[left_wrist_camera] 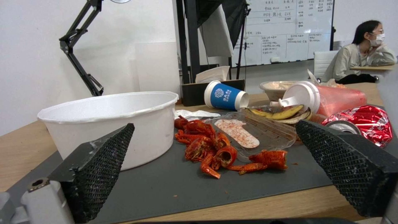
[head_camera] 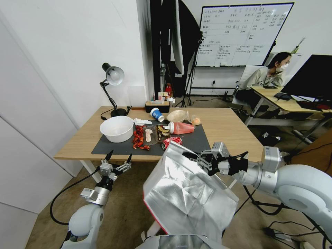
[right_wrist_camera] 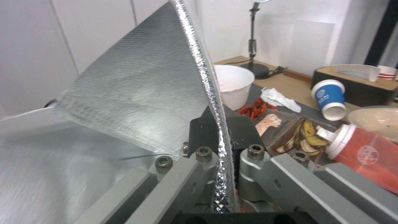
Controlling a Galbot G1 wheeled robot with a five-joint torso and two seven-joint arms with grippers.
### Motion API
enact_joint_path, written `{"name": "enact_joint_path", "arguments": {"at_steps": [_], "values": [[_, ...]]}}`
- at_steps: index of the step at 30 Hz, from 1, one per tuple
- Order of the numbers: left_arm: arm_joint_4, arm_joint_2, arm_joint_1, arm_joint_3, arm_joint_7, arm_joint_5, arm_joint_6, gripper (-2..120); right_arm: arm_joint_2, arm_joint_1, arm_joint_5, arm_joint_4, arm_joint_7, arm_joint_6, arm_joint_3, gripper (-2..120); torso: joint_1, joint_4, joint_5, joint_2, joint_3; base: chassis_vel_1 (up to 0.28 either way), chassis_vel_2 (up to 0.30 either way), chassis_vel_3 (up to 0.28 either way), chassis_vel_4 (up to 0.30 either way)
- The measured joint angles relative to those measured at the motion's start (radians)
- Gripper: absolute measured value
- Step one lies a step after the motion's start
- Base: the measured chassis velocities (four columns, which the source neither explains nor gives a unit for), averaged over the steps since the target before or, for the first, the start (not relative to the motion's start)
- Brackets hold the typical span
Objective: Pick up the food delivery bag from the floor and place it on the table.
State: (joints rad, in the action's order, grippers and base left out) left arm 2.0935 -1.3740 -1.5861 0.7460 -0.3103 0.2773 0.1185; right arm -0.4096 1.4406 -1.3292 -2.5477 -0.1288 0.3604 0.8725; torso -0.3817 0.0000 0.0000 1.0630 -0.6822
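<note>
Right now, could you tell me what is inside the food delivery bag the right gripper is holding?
Only crinkly silver foil lining shows inside the food delivery bag, gripped at its rim by the right gripper. No contents are visible; its lower interior is hidden by its folded walls.

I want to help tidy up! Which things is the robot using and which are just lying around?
Using:
- food delivery bag
- right gripper, fingers shut on the bag's foil edge

Lying around:
- white bowl
- crayfish shells
- blue cup
- banana peel
- red can
- desk lamp
</note>
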Motion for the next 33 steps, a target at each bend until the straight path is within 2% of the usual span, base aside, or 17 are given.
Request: {"name": "enact_joint_path", "arguments": {"at_steps": [1,4,6,17,28,33], "values": [[-0.002,0.001,0.001,0.0,0.0,0.0,0.0,100,-0.008,-0.02,-0.033,-0.001,0.035,-0.017,-0.002,0,0.0,-0.0002,-0.0001,0.0,0.0,0.0,0.0,0.0,0.0],[-0.002,0.002,0.001,0.0,0.0,-0.001,0.0,100,-0.009,-0.024,-0.04,-0.001,0.042,-0.022,-0.002,0,0.0,-0.0001,0.0001,0.0,0.0,0.0,0.0,0.0,0.0],[-0.002,0.003,0.004,-0.002,0.0,-0.001,0.0,100,-0.02,-0.073,-0.108,-0.003,0.119,-0.053,-0.011,0,0.0,-0.0001,0.0001,0.0,0.0,0.0,0.0,0.0,0.0],[-0.009,0.006,0.006,-0.002,0.001,-0.001,0.0,100,-0.035,-0.2,-0.222,-0.003,0.305,-0.073,-0.006,0,0.0,0.0001,-0.0001,0.0,0.0,0.0,0.0,0.0,0.0],[-0.016,0.005,0.01,-0.006,0.001,-0.002,0.0,100,-0.071,-0.305,-0.271,0.057,0.517,-0.052,-0.006,0,0.0,0.0,0.0001,-0.001,0.0,0.0,0.0,0.0,0.0],[-0.022,0.006,0.01,-0.006,0.001,-0.003,0.0,100,-0.099,-0.334,-0.304,0.114,0.646,-0.011,0.005,0,0.0,-0.0001,0.0,-0.001,0.0,0.0,0.0,0.0,0.0]]}}
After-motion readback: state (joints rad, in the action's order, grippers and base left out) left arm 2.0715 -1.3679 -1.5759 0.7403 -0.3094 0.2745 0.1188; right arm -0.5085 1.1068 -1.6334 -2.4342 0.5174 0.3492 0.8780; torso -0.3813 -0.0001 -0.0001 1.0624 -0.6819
